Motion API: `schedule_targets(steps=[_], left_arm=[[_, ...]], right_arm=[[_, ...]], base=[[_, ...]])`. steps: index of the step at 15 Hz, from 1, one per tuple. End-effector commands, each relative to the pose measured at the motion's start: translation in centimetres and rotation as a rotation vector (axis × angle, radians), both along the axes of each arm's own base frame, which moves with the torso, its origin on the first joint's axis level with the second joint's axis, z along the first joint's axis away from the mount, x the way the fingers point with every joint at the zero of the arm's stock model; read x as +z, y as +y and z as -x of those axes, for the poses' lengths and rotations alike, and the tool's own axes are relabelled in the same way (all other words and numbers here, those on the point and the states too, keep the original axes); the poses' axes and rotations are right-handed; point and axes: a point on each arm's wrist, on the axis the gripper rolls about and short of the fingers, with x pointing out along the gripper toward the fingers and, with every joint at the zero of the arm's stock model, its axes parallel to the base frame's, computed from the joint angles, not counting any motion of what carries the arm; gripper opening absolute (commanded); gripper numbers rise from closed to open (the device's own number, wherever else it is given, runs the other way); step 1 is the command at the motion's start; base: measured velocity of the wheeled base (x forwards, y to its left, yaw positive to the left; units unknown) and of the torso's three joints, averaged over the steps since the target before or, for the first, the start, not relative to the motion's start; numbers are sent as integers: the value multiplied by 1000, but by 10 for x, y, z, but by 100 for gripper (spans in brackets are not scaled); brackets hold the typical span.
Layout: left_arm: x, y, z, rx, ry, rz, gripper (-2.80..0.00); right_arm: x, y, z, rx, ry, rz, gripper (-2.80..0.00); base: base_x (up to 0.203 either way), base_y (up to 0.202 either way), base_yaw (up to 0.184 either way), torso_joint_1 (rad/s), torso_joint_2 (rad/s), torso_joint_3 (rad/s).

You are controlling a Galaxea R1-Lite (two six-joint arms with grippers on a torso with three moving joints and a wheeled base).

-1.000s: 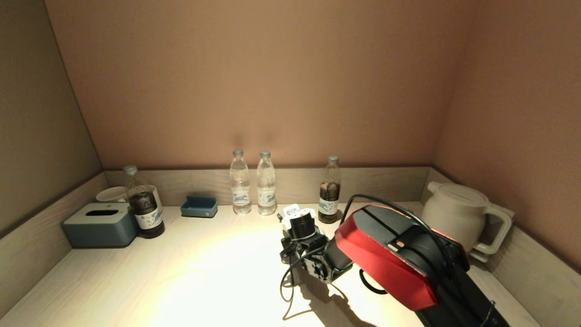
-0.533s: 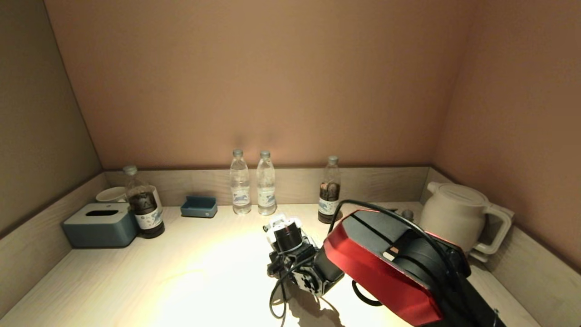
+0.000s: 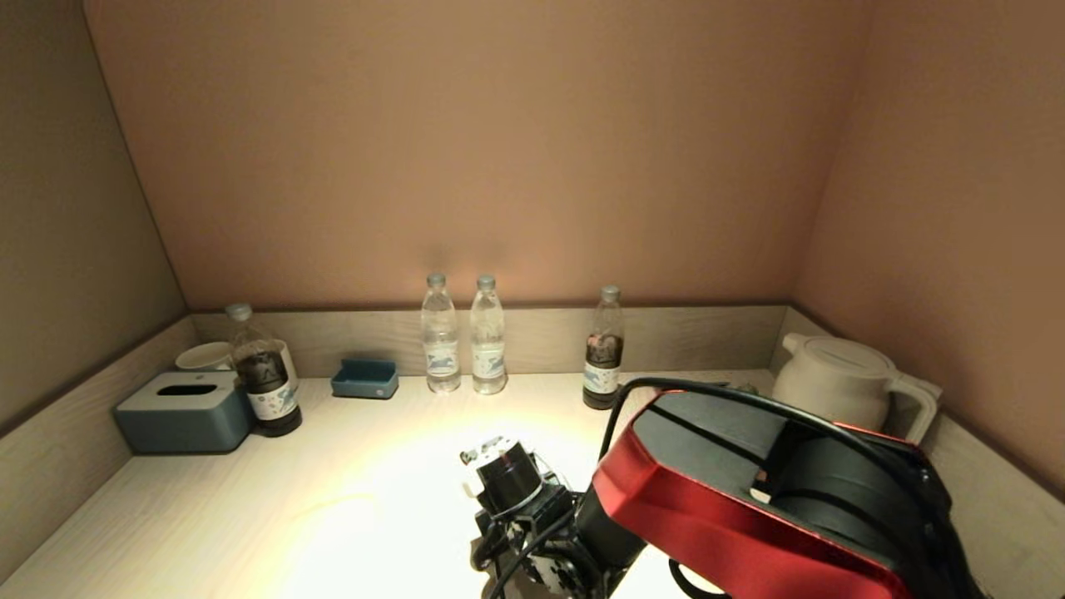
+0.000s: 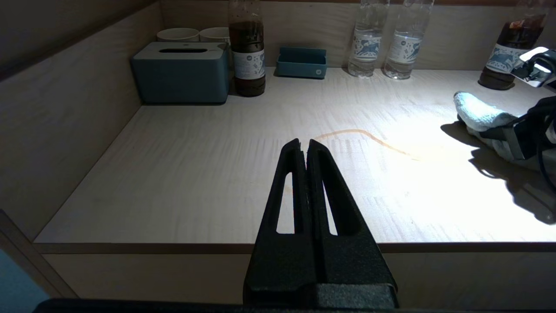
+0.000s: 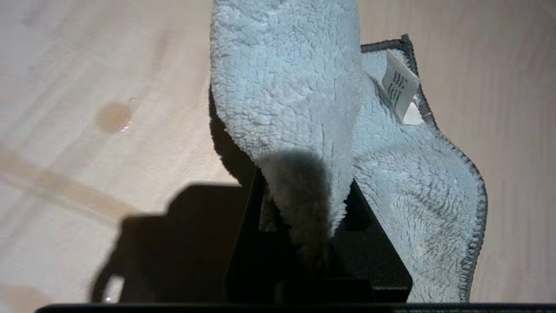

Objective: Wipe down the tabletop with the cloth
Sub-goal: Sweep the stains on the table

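A light blue fluffy cloth (image 5: pixel 295 87) with a white tag lies on the pale wooden tabletop (image 3: pixel 250 516). My right gripper (image 5: pixel 304 187) is shut on one bunched end of it and presses it to the table. From the left wrist view the cloth (image 4: pixel 482 115) sticks out ahead of the right gripper (image 4: pixel 517 139). In the head view the red and black right arm (image 3: pixel 749 507) hides the cloth. A thin brown liquid streak (image 4: pixel 369 137) and a brown drop (image 5: pixel 114 116) lie beside the cloth. My left gripper (image 4: pixel 303 145) is shut and empty, parked off the table's front edge.
Along the back wall stand two clear water bottles (image 3: pixel 463 341) and a dark-drink bottle (image 3: pixel 605 349). At the left are a blue tissue box (image 3: pixel 185 412), another dark bottle (image 3: pixel 265 374), cups (image 3: pixel 204 356) and a small blue tray (image 3: pixel 364 378). A white kettle (image 3: pixel 840 383) stands at the right.
My right arm has pulled back from near the dark bottle towards the table's front and a little to the left, dragging the cloth with it. The left gripper has stayed parked.
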Motion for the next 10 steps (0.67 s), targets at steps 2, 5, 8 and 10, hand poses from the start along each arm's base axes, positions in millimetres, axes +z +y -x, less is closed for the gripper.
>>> schedule_targets(steps=[2,5,8,10], left_arm=[[0,0,0,-1,0,0,-280],[0,0,0,-1,0,-1,-280],[0,0,0,-1,0,-1,-280],[0,0,0,-1,0,-1,-280]], right_arm=[[11,15,23,20,-8,-48,-280],[10,24,28,32,-6,-65,-280],[11,33,26,45,-16,-84,-280],[9,38,23,49,-18,-91,-280]], base=[[0,0,0,0,0,0],[0,0,0,0,0,0],[0,0,0,0,0,0],[0,0,0,0,0,0]])
